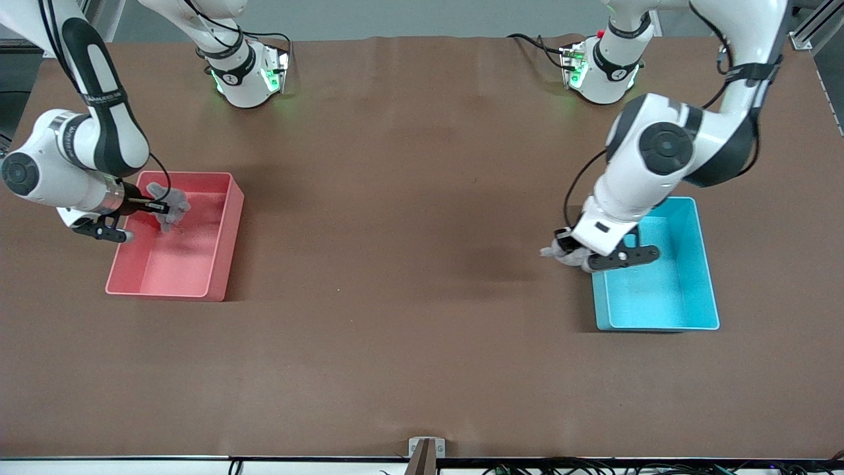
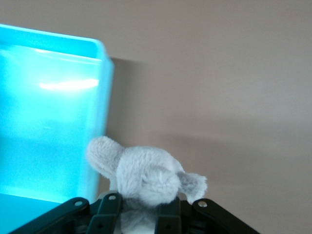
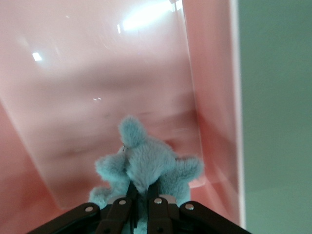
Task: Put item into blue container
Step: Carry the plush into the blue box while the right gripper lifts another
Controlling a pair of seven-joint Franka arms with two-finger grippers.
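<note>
The blue container [image 1: 661, 293], a cyan bin with a paler rim, stands toward the left arm's end of the table and looks empty where it shows. My left gripper [image 1: 566, 253] is shut on a grey plush toy [image 1: 556, 251]. It hangs over the table just outside the container's wall, on the side toward the table's middle. In the left wrist view the plush toy [image 2: 146, 176] sticks out past my left gripper [image 2: 139, 210], beside the blue container [image 2: 48, 122]. My right gripper [image 1: 162, 208] is shut on a second grey plush toy [image 1: 173, 200] over the pink bin [image 1: 226, 241].
In the right wrist view the second plush toy [image 3: 146, 165] sits in my right gripper [image 3: 139, 201] above the pink bin's floor [image 3: 97, 97]. Brown table surface [image 1: 409, 264] stretches between the two bins. The arm bases stand along the edge farthest from the front camera.
</note>
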